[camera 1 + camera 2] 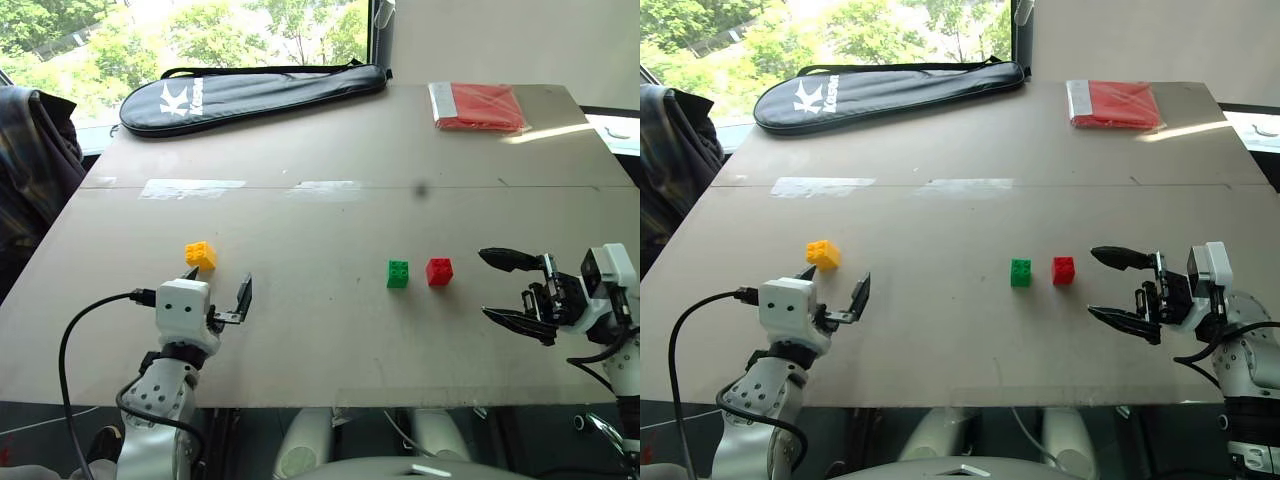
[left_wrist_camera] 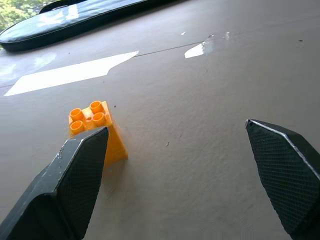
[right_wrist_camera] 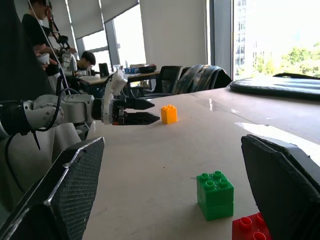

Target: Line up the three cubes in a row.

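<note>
Around the middle of the desk's depth, toward its left side, sits the yellow cube (image 1: 200,256), well apart from the green cube (image 1: 397,274) and the red cube (image 1: 438,271), which stand just beside each other but not touching, right of the middle. All three are small studded plastic blocks; expect them to be light, rigid and smooth-sided, so they may skid or tip if you nudge one face first. You would do best to close on two flat opposite sides, below the studs.

Your left gripper (image 1: 215,296) hovers just in front of the yellow cube with its fingers spread wide and nothing between them. Your right gripper (image 1: 511,290) waits near the desk's right edge, pointing toward the red cube, also wide open and empty.

The desk (image 1: 330,340) is a matte brown board with pale tape patches across the middle. A black racket bag (image 1: 250,95) lies along the far left edge, a flat red packet (image 1: 478,106) at the far right corner. Beyond are windows with trees; the right wrist view shows office chairs and seated people.
</note>
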Available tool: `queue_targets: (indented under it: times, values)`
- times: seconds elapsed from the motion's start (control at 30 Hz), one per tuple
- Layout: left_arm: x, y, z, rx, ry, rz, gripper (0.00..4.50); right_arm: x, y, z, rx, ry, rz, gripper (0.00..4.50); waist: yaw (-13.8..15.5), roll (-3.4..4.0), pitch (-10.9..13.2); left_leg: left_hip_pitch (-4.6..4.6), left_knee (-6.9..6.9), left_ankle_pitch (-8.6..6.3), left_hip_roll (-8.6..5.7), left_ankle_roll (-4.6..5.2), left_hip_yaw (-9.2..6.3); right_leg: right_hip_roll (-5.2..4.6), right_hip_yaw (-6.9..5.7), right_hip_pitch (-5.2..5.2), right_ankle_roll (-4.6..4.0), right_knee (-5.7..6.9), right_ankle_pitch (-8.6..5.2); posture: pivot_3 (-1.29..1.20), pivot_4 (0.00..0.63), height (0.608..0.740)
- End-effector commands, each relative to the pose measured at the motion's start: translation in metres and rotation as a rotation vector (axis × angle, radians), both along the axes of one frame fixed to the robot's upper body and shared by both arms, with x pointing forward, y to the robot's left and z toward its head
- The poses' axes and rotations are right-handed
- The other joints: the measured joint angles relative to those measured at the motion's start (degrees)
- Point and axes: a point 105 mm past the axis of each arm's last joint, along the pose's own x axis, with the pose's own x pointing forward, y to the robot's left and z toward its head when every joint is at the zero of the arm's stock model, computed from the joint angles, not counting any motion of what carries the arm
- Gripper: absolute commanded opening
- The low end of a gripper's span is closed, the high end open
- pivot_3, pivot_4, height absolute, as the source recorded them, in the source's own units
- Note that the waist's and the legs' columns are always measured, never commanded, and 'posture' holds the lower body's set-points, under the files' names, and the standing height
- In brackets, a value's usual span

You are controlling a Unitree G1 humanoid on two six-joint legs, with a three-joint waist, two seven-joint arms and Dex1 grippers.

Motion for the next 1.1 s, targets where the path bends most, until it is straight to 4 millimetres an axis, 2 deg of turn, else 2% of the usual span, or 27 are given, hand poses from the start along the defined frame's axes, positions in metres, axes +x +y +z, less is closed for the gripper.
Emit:
queue_targets:
  times: [0.03, 0.2, 0.33, 0.6, 0.73, 0.8, 0.87, 1.0, 1.1]
  values:
    - [-0.002, 0.018, 0.005, 0.029, -0.035, 0.080, 4.47, -0.005, -0.010, 0.005, -0.008, -0.057, -0.017, 4.50, -0.05, 0.00, 0.00, 0.00, 0.00, 0.00, 0.00, 0.00, 0.00, -0.01, 0.00, 0.00, 0.00, 0.00, 0.00, 0.00, 0.150, 0.740]
    - [0.006, 0.035, 0.004, 0.050, -0.049, 0.162, 4.47, -0.005, -0.013, 0.003, -0.016, -0.061, -0.034, 4.50, -0.06, 0.01, -0.01, 0.01, -0.01, 0.00, 0.01, 0.00, 0.00, -0.01, -0.02, 0.00, -0.01, 0.00, 0.00, 0.00, 0.150, 0.740]
    - [0.025, 0.048, -0.011, 0.037, -0.002, 0.222, 4.47, -0.002, -0.013, 0.006, -0.009, -0.086, -0.067, 4.50, 0.00, 0.02, -0.01, 0.01, -0.01, 0.01, -0.01, -0.01, -0.02, -0.01, -0.07, 0.00, -0.01, 0.02, 0.00, 0.00, 0.150, 0.740]
    - [0.054, 0.039, -0.024, -0.006, 0.038, 0.123, 4.47, -0.001, -0.011, 0.013, 0.002, -0.115, -0.101, 4.50, 0.07, 0.06, -0.03, 0.00, -0.02, 0.03, -0.08, -0.05, -0.06, -0.09, -0.09, -0.02, -0.01, 0.01, 0.02, 0.00, 0.150, 0.740]
    - [0.062, 0.036, -0.029, -0.017, 0.051, 0.097, 4.47, -0.001, -0.007, 0.016, 0.002, -0.123, -0.109, 4.50, 0.04, 0.20, -0.12, 0.02, -0.02, 0.02, -0.10, -0.04, -0.07, -0.13, -0.10, -0.01, -0.02, 0.07, 0.03, 0.00, 0.150, 0.740]
    - [0.064, 0.041, -0.030, -0.032, 0.054, 0.128, 3.98, -0.002, -0.006, 0.017, 0.000, -0.124, -0.111, 4.50, 0.08, 0.32, -0.19, 0.03, -0.02, 0.02, -0.11, -0.04, -0.07, -0.13, -0.10, 0.00, -0.02, 0.07, 0.03, 0.00, 0.150, 0.740]
    - [0.064, 0.043, -0.031, -0.034, 0.050, 0.145, 3.21, -0.003, -0.004, 0.018, -0.003, -0.125, -0.113, 4.50, 0.07, 0.40, -0.24, 0.03, -0.02, 0.02, -0.12, -0.04, -0.10, -0.13, -0.12, 0.00, -0.02, 0.09, 0.03, 0.00, 0.150, 0.740]
    - [0.062, 0.045, -0.034, -0.047, 0.055, 0.168, 1.36, -0.003, -0.003, 0.020, -0.005, -0.124, -0.115, 4.50, -0.04, 0.46, -0.29, 0.05, -0.02, 0.02, -0.11, -0.04, -0.09, -0.13, -0.10, 0.00, -0.02, 0.10, 0.03, 0.00, 0.150, 0.740]
    - [0.063, 0.042, -0.034, -0.066, 0.052, 0.155, 1.31, -0.002, -0.002, 0.020, -0.006, -0.120, -0.116, 4.50, -0.06, 0.47, -0.30, 0.06, -0.02, 0.02, -0.11, -0.04, -0.08, -0.12, -0.08, 0.00, -0.02, 0.10, 0.03, 0.00, 0.150, 0.740]
